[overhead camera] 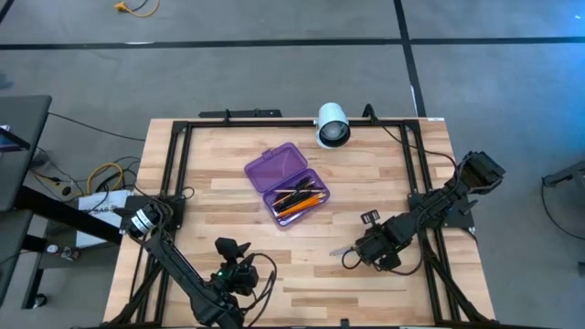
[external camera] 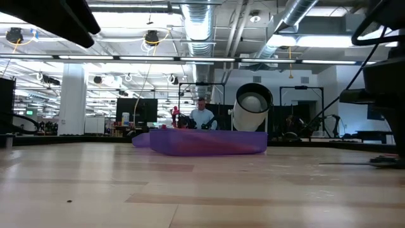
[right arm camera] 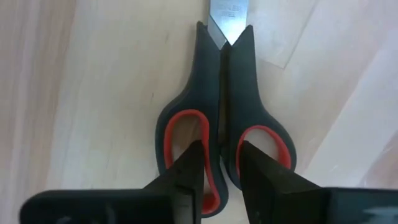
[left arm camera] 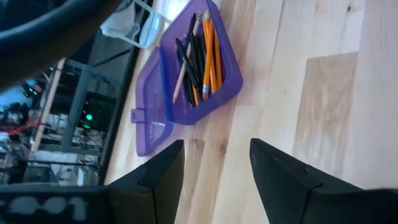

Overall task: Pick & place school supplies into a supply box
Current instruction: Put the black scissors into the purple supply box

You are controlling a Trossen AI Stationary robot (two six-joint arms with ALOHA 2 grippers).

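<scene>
The right gripper (right arm camera: 217, 171) is down on the light wooden table (overhead camera: 384, 174), its two dark fingers (right arm camera: 186, 168) pinching in around the middle of the black-handled, red-lined scissors (right arm camera: 221, 106), which lie flat on the wood. The left gripper (left arm camera: 214, 171) hangs released near the table's front edge. The translucent purple plastic pencil case (overhead camera: 286, 182) lies open at mid-table, holding orange pencils and black pens (overhead camera: 298, 200).

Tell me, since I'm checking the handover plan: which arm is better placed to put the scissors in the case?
Right. Its pincer already straddles the scissors at the handles; the left pincer hangs open, away from them, facing the purple case.
</scene>
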